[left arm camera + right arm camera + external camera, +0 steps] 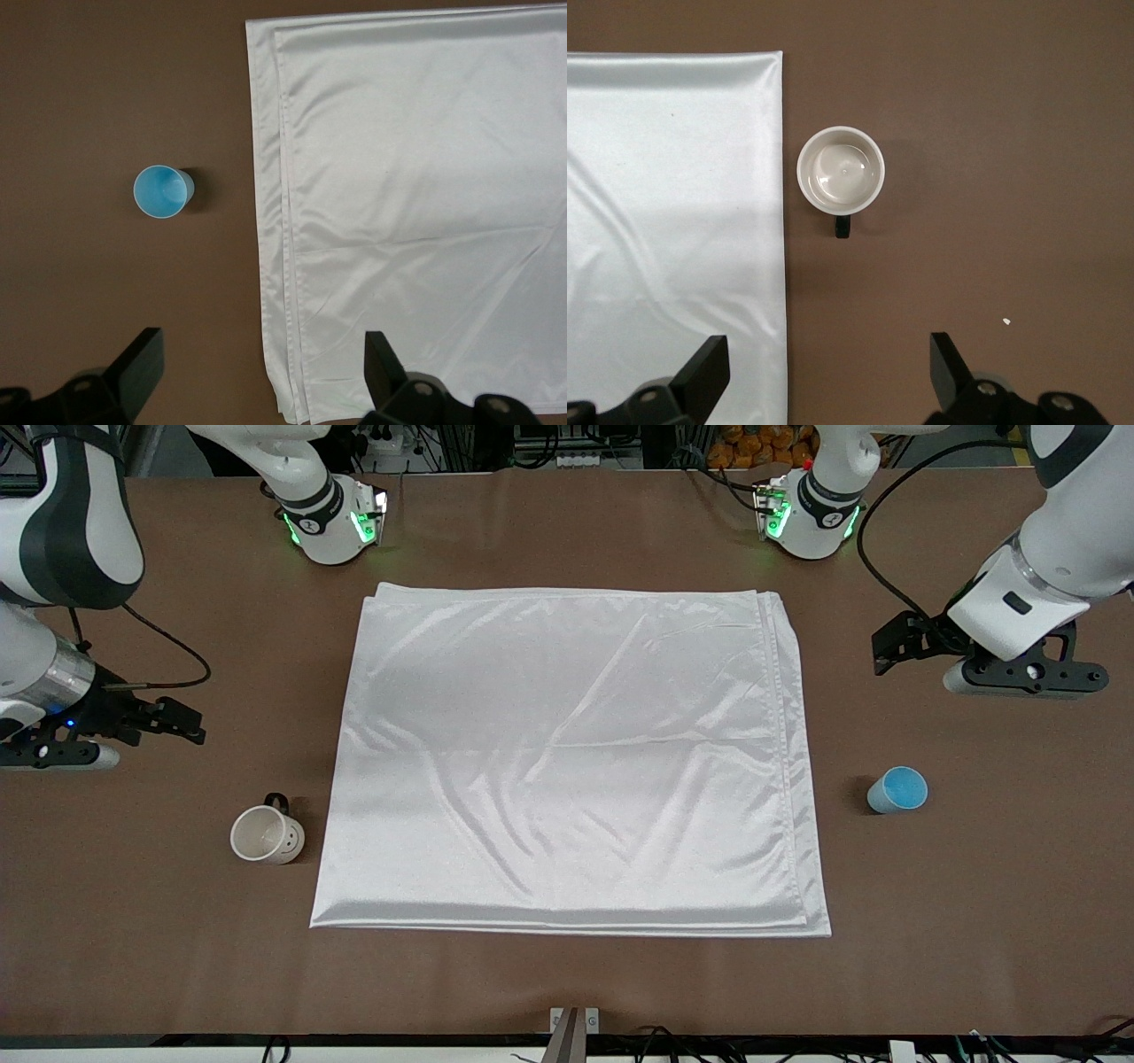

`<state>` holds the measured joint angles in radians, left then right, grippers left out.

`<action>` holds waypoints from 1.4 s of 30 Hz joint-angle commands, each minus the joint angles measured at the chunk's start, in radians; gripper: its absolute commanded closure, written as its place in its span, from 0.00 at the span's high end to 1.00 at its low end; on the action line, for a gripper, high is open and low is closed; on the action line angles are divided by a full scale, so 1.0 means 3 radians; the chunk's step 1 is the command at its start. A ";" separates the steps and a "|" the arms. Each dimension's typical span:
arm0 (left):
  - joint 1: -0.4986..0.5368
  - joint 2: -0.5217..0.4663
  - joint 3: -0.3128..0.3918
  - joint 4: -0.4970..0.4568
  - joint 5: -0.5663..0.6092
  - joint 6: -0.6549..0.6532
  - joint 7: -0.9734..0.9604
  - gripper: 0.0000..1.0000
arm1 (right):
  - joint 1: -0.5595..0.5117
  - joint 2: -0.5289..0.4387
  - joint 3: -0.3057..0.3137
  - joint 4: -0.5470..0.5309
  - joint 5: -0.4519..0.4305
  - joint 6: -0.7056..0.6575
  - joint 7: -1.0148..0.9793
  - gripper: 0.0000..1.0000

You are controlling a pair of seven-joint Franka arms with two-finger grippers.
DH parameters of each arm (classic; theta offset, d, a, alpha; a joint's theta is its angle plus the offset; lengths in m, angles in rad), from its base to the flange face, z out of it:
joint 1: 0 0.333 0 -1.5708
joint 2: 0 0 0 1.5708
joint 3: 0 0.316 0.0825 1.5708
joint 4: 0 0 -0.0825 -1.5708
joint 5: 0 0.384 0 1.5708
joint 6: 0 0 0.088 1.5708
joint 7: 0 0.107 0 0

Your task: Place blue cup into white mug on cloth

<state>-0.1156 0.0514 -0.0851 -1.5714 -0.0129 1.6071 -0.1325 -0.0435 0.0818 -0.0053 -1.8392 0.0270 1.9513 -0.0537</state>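
Nothing is on the cloth (pixel 571 757) yet. It lies flat in the middle of the table (pixel 567 983), folded in layers, and both cups sit off it on bare table. The mug (pixel 267 834) stands upright just beside the cloth's edge toward the right arm's end, near the corner closest to the front camera, its black handle pointing away from that camera. The cup (pixel 897 789) stands upright near the cloth's edge toward the left arm's end, mouth up, with a clear gap to the fabric.

The left end effector (pixel 261 372) hangs over bare table at its own end, fingers wide apart and holding nothing; the cup shows just ahead of it in the left wrist view. The right end effector (pixel 828 372) hangs likewise over its end, fingers spread, empty, with the mug ahead of it.

As I judge it, the first step is the grasps. The mug is best taken by the rim or body away from the handle and set down gently so the slippery fabric doesn't bunch. The cup wants a light pinch across its wall, kept upright, then a centred lowering, as it is only slightly narrower than the mug.
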 commanded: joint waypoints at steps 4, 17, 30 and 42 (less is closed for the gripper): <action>0.0017 0.0054 0.0151 -0.0192 0.0079 0.0211 0.0176 1.00 | -0.0055 -0.0068 0.0043 -0.0235 0.0038 0.0219 0.0025 1.00; 0.0027 0.0105 0.0294 -0.0673 0.0084 0.0778 0.0339 1.00 | -0.0060 -0.0002 0.0043 -0.0838 0.0033 0.1098 0.0025 1.00; 0.0027 0.0207 0.0427 -0.1148 0.0089 0.1392 0.0437 1.00 | -0.0070 0.0249 0.0043 -0.1018 0.0033 0.1518 0.0025 1.00; 0.0032 0.0498 0.0621 -0.1307 0.0125 0.1801 0.0574 1.00 | -0.0100 0.0479 0.0043 -0.1064 0.0033 0.1815 0.0025 1.00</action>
<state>-0.1042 0.1712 0.0745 -1.9557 0.0012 2.0994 -0.0032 -0.0487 0.2028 -0.0055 -2.1432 0.0270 2.4457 -0.0511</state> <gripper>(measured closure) 0.000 0.000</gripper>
